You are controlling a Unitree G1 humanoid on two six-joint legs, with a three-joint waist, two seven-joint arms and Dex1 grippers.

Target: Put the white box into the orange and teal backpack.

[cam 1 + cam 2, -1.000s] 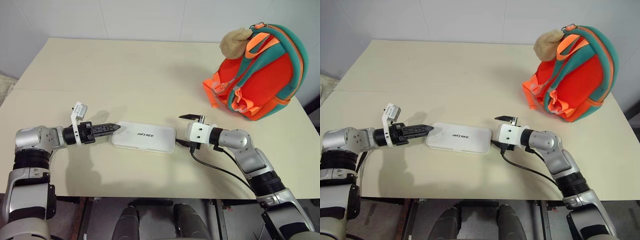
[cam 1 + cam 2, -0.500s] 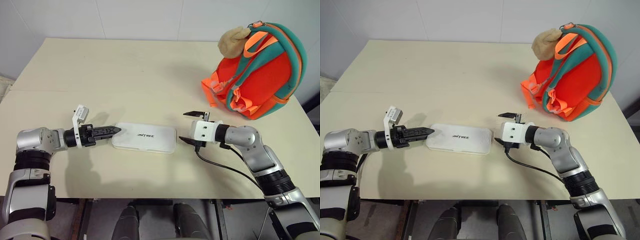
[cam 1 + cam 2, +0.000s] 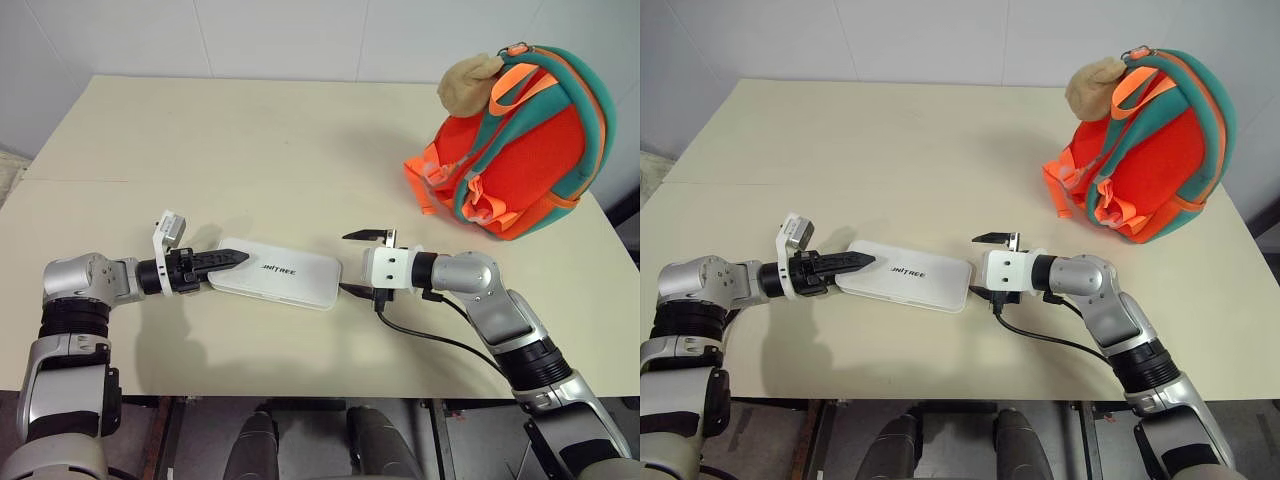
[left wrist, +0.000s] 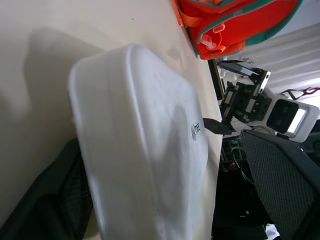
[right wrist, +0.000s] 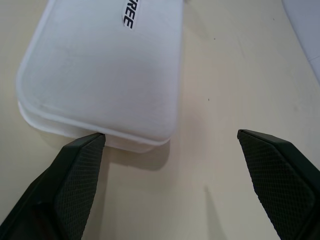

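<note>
smooth matt plastic white box (image 3: 274, 273); soft cloth backpack (image 3: 520, 140); matt table (image 3: 250, 140).

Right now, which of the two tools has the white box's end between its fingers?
The left tool: its fingers straddle the white box. The right tool stands open just off the other end.

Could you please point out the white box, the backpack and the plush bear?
white box (image 3: 278, 273), left eye view, middle of its lid.
backpack (image 3: 530, 150), left eye view, orange panel.
plush bear (image 3: 466, 82), left eye view, tan body at the backpack's top.
</note>
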